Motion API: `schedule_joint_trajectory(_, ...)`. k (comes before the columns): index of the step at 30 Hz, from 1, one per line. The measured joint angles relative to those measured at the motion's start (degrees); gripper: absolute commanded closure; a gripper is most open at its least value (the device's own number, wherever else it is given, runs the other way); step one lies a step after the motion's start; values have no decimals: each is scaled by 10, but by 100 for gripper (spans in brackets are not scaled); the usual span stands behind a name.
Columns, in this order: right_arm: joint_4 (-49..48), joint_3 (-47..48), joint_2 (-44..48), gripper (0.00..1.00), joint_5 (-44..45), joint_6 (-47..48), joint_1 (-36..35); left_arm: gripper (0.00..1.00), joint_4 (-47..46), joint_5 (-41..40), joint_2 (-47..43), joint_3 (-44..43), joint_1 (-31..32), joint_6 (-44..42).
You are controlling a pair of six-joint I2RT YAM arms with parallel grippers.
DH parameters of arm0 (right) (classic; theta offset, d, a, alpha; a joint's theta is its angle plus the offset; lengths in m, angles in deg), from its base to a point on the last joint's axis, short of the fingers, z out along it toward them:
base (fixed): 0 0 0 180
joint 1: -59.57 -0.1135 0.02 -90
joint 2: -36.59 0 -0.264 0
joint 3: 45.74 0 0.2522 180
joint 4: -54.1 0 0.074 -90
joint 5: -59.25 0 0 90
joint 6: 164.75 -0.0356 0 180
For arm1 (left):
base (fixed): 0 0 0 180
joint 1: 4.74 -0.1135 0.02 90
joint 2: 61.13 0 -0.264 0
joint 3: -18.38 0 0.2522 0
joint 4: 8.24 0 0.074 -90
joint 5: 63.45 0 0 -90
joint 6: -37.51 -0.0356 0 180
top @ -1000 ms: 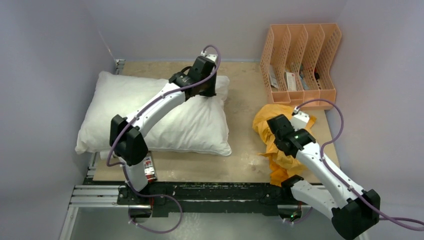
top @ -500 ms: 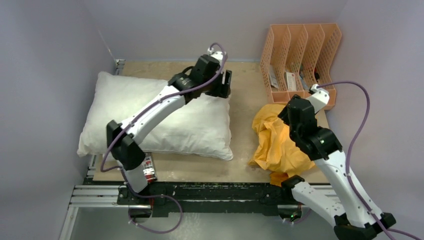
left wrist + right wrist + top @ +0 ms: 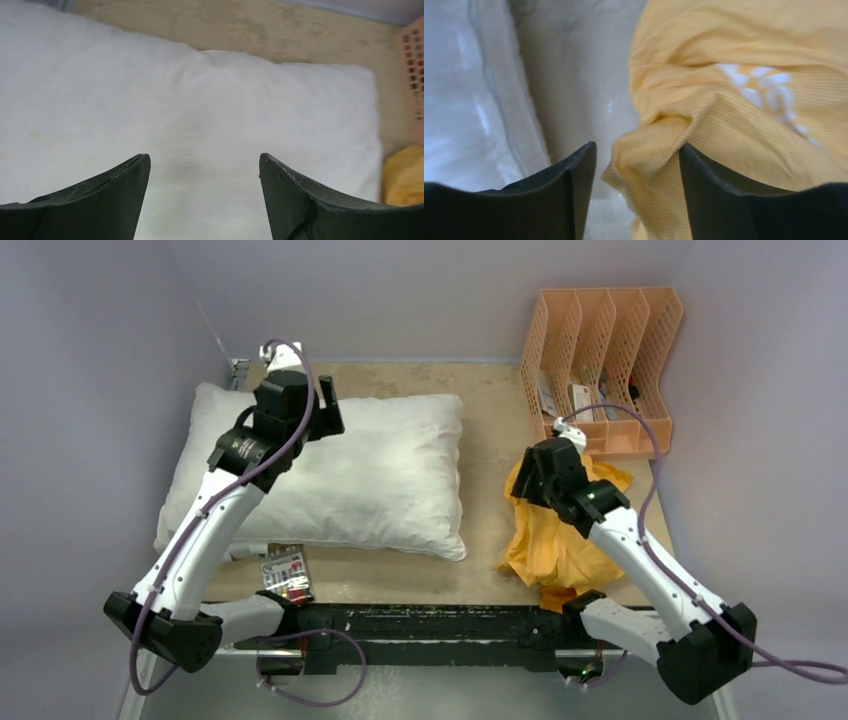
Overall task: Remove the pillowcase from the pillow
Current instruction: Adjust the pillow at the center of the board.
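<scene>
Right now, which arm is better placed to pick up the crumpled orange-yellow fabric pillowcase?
The right. The right claw, open, hangs directly over a fold of the orange-yellow fabric pillowcase; the left claw, also open, is over the big white soft pillow, away from that cover.

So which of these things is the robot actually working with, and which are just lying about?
In the job:
white pillow, bare
orange-yellow pillowcase, crumpled on the table, apart from it
left gripper, open over the pillow
right gripper, open at the pillowcase

Just lying about:
peach file rack at the back right
small printed packet at the near edge
</scene>
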Motion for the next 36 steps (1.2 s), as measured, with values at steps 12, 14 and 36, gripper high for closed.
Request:
schedule_joint_trajectory(12, -196, 138, -229, 11, -336, 28, -46, 11, 45, 21, -51, 85, -311, -14)
schedule_joint_trajectory(14, -226, 142, -278, 21, -359, 24, -65, 11, 28, 61, -49, 113, -313, -12)
schedule_joint_trajectory(36, -114, 194, -289, 26, -303, 83, 40, 14, -86, 348, 5, 166, -278, 0)
